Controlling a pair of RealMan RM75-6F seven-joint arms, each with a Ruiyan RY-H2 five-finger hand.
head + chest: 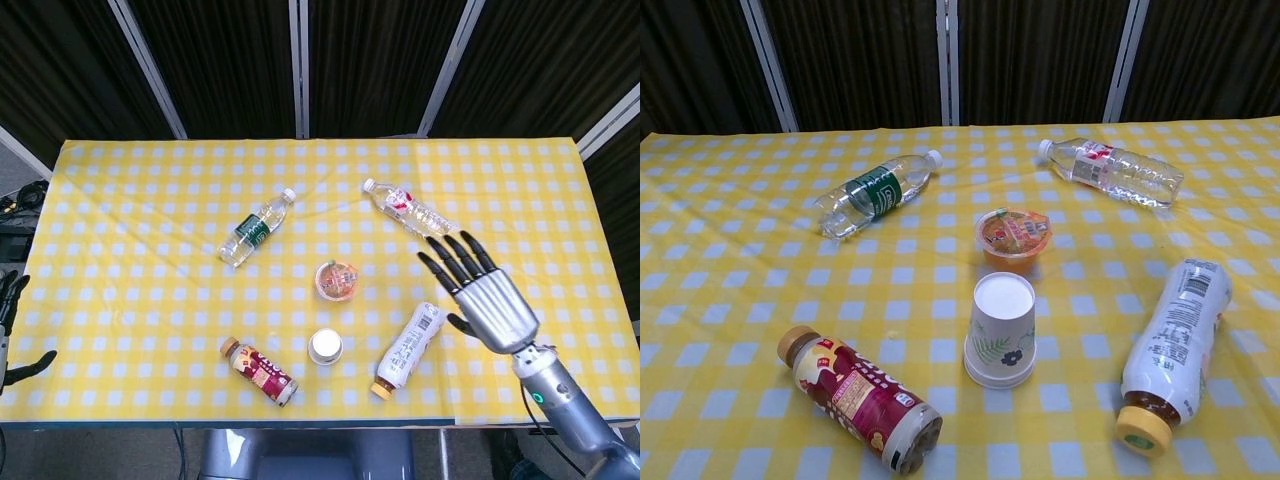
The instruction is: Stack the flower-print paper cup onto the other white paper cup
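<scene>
The flower-print paper cup [1001, 328] stands upside down, nested over the other white cup, whose rim shows at the base; the stack [326, 347] sits near the table's front middle. My right hand [482, 295] hovers to the right of it, well apart, fingers spread and holding nothing. It is outside the chest view. My left hand [12, 325] shows only partly at the far left edge of the head view, off the table, fingers apart and empty.
A jelly cup [1014, 238] stands just behind the stack. A white-label bottle [1171, 353] lies to its right, a red-label bottle [859, 396] to its front left. A green-label water bottle [875, 193] and a clear water bottle [1110, 172] lie further back.
</scene>
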